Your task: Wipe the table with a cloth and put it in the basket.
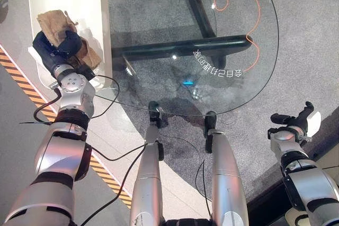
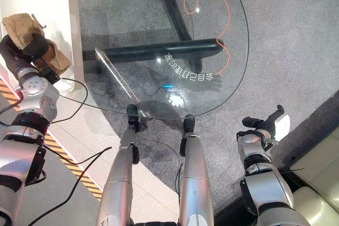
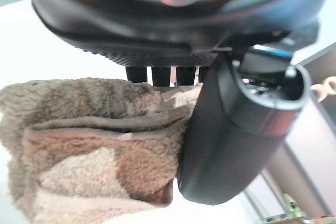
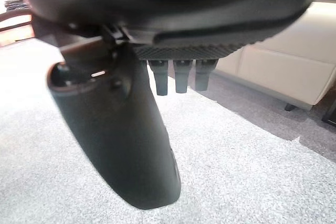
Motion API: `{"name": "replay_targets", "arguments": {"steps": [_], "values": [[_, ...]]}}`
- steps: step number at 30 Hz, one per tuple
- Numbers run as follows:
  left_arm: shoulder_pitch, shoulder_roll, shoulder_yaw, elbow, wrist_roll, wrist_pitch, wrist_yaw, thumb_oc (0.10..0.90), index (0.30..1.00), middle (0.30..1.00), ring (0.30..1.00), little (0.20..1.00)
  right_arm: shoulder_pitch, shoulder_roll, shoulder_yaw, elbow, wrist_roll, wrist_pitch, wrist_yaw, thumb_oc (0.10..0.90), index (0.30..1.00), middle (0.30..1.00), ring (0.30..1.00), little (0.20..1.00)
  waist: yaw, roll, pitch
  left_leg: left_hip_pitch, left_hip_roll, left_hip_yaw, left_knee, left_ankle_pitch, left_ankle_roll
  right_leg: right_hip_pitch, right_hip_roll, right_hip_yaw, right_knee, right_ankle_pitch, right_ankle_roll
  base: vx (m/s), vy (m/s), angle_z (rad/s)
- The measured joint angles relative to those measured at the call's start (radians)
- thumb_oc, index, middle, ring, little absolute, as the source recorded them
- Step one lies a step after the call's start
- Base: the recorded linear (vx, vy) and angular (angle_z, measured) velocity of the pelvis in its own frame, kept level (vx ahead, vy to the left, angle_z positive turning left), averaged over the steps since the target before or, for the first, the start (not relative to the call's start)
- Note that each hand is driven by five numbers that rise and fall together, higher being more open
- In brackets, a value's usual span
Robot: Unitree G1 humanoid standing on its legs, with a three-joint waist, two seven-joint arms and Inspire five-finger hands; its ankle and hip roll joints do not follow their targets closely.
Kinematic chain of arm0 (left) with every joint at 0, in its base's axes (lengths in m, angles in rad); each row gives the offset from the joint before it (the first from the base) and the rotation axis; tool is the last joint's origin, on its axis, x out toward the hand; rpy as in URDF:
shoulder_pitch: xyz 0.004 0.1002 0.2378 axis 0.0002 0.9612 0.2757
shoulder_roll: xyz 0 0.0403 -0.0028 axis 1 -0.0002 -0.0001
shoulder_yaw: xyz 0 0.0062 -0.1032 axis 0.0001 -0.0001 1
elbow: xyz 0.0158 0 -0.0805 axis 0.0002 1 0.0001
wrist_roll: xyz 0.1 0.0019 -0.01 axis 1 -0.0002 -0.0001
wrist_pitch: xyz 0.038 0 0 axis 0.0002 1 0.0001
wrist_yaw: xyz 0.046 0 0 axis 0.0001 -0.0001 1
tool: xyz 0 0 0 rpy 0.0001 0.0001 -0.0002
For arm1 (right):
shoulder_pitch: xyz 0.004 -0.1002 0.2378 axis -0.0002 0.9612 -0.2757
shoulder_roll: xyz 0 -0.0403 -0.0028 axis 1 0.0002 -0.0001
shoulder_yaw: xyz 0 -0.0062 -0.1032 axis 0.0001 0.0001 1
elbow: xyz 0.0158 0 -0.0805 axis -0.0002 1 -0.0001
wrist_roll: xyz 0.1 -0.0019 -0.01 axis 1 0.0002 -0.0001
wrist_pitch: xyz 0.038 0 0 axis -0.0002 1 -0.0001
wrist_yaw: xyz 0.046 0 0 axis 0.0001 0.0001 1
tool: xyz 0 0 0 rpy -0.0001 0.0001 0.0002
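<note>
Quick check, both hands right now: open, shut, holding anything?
Left hand: shut on the brown cloth, over the white basket.
Right hand: open, holding nothing, off to the side of the glass table.

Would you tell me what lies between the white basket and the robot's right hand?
In the left eye view, the glass table lies between the basket and the right hand.
</note>
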Motion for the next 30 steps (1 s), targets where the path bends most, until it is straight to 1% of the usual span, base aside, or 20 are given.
{"name": "replay_targets", "arguments": {"steps": [1, 5, 8, 9, 10, 11, 12, 13, 17, 23, 30], "values": [[-0.001, 0.001, 0.0, 0.006, 0.0, 0.007, -0.01, 0.1, 0.3, 0.3, 0.3, 0.2, 0.0, 0.0, 0.0, 0.0, 0.0, 0.0, 0.0, 0.8, 0.9, 0.9, 0.9, 0.9, 0.0, 0.0, 0.0, 0.0, 0.0, 0.0, 0.0, 0.0, 0.0, 0.0, 0.0, 0.0, 0.0, 0.0, 0.0, 0.0, 0.0, 0.0], [-0.015, 0.009, -0.006, 0.027, 0.019, 0.073, -0.031, 0.1, 0.3, 0.3, 0.3, 0.2, -0.004, 0.0, 0.0, -0.001, 0.0, 0.002, 0.0, 0.8, 0.9, 0.9, 0.9, 0.9, -0.002, -0.004, 0.0, -0.015, 0.0, -0.001, 0.004, 0.0, 0.0, -0.012, 0.001, -0.001, 0.0, 0.001, 0.0, 0.0, 0.0, 0.0], [-0.019, 0.028, -0.04, 0.051, 0.037, 0.104, -0.052, 0.1, 0.3, 0.3, 0.3, 0.2, -0.007, 0.002, 0.0, -0.001, -0.001, 0.012, 0.01, 0.8, 0.9, 0.9, 0.9, 0.9, -0.01, -0.015, 0.001, -0.021, 0.0, -0.001, 0.005, 0.0, 0.0, -0.016, 0.001, 0.0, 0.002, 0.002, 0.001, 0.0, 0.0, 0.0], [-0.022, 0.031, -0.041, 0.065, 0.044, 0.116, -0.054, 0.163, 0.354, 0.354, 0.354, 0.263, -0.008, 0.002, 0.0, -0.001, -0.001, 0.012, 0.014, 0.8, 0.9, 0.9, 0.9, 0.9, -0.013, -0.019, 0.0, -0.021, 0.0, 0.0, 0.005, 0.0, 0.0, -0.016, 0.001, 0.0, 0.002, 0.002, 0.001, 0.0, 0.0, 0.0], [-0.024, 0.033, -0.041, 0.07, 0.045, 0.121, -0.054, 0.322, 0.491, 0.491, 0.491, 0.422, -0.008, 0.002, 0.0, -0.001, -0.001, 0.011, 0.016, 0.8, 0.9, 0.9, 0.9, 0.9, -0.015, -0.02, 0.0, -0.021, 0.0, -0.001, 0.005, 0.0, 0.0, -0.016, 0.001, 0.0, 0.002, 0.002, 0.001, 0.0, 0.0, 0.0], [-0.025, 0.034, -0.041, 0.077, 0.047, 0.129, -0.054, 0.322, 0.491, 0.491, 0.491, 0.422, -0.008, 0.002, 0.0, -0.002, -0.001, 0.01, 0.017, 0.8, 0.9, 0.9, 0.9, 0.9, -0.017, -0.021, 0.001, -0.021, 0.0, -0.001, 0.005, 0.0, 0.0, -0.016, 0.001, 0.0, 0.002, 0.002, 0.001, 0.0, 0.0, 0.0], [-0.026, 0.035, -0.041, 0.081, 0.049, 0.142, -0.055, 0.421, 0.575, 0.575, 0.575, 0.521, -0.008, 0.002, 0.0, -0.001, -0.001, 0.01, 0.017, 0.8, 0.9, 0.9, 0.9, 0.9, -0.018, -0.021, 0.001, -0.021, 0.0, -0.001, 0.005, 0.001, 0.0, -0.016, 0.001, 0.0, 0.004, 0.002, 0.001, 0.0, 0.0, 0.0], [-0.027, 0.035, -0.041, 0.081, 0.049, 0.153, -0.055, 0.8, 0.9, 0.9, 0.9, 0.9, -0.007, 0.002, 0.0, -0.001, -0.001, 0.01, 0.019, 0.8, 0.9, 0.9, 0.9, 0.9, -0.019, -0.021, 0.001, -0.021, 0.0, -0.001, 0.006, 0.001, 0.0, -0.017, 0.001, 0.0, 0.006, 0.002, 0.001, 0.0, 0.0, 0.0], [-0.042, 0.036, -0.042, 0.084, 0.05, 0.161, -0.075, 0.8, 0.9, 0.9, 0.9, 0.9, -0.009, 0.002, 0.0, -0.001, -0.001, 0.01, 0.019, 0.8, 0.9, 0.9, 0.9, 0.9, -0.019, -0.021, 0.001, -0.021, 0.001, -0.001, 0.005, 0.0, 0.0, -0.02, 0.002, 0.0, 0.006, 0.003, 0.0, 0.0, 0.0, 0.0], [-0.07, 0.043, -0.045, 0.082, 0.052, 0.163, -0.077, 0.8, 0.9, 0.9, 0.9, 0.9, -0.016, 0.002, 0.001, -0.001, -0.003, 0.01, 0.019, 0.8, 0.9, 0.9, 0.9, 0.9, -0.018, -0.021, 0.001, -0.021, 0.001, -0.001, 0.005, 0.001, -0.001, -0.021, 0.002, 0.0, 0.005, 0.003, -0.001, 0.0, 0.0, 0.0], [-0.081, 0.073, -0.049, 0.082, 0.06, 0.164, -0.077, 0.8, 0.9, 0.9, 0.9, 0.9, -0.017, 0.002, 0.011, -0.002, -0.006, 0.01, 0.019, 0.8, 0.9, 0.9, 0.9, 0.9, -0.018, -0.021, 0.001, -0.021, 0.001, -0.001, 0.006, 0.002, -0.002, -0.021, 0.003, 0.001, 0.008, 0.003, -0.001, 0.0, 0.0, 0.0]]}}
